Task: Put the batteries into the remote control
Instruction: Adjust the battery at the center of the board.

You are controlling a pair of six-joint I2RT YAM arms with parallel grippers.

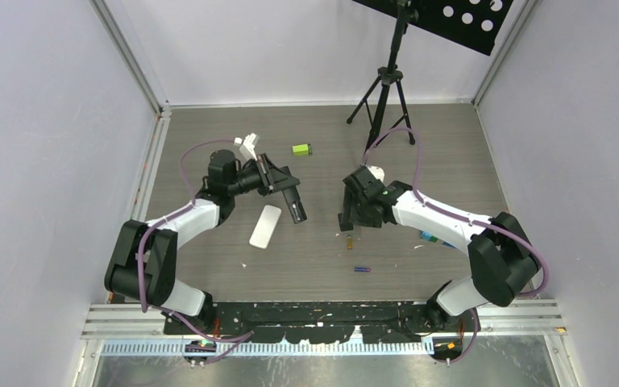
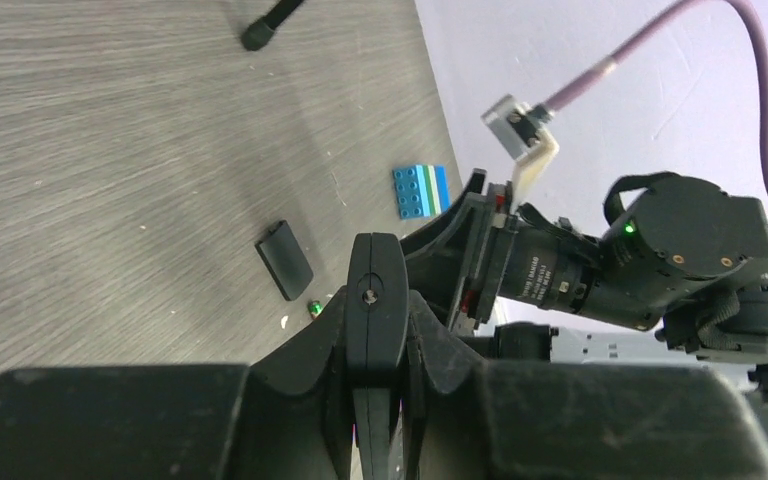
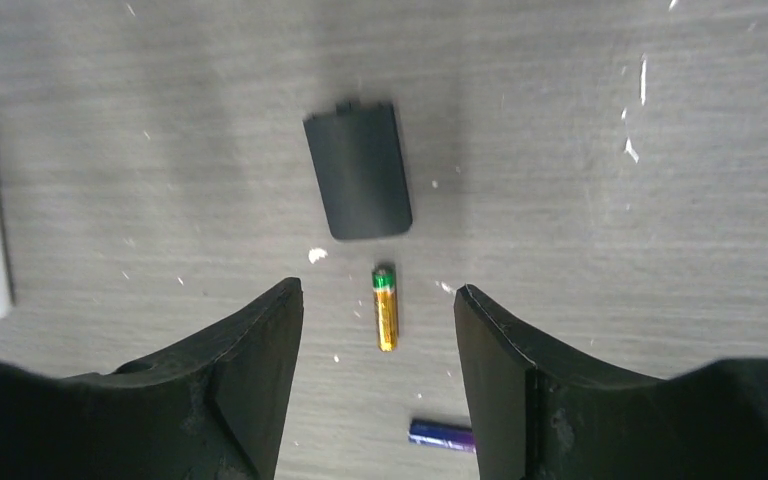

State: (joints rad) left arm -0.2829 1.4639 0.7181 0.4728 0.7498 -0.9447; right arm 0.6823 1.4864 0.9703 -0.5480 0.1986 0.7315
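My left gripper is shut on the black remote control and holds it above the table; in the left wrist view the remote stands edge-on between the jaws. My right gripper is open and empty, low over a yellowish battery with a green end, which lies on the table between its fingertips, not touching them. A blue-purple battery lies nearer, by the right finger; it also shows in the top view. The black battery cover lies flat just beyond the yellowish battery.
A white flat oblong object lies under the left arm's reach. A green block sits further back. A blue brick lies by the right arm. A black tripod stands at the back. Walls close both sides.
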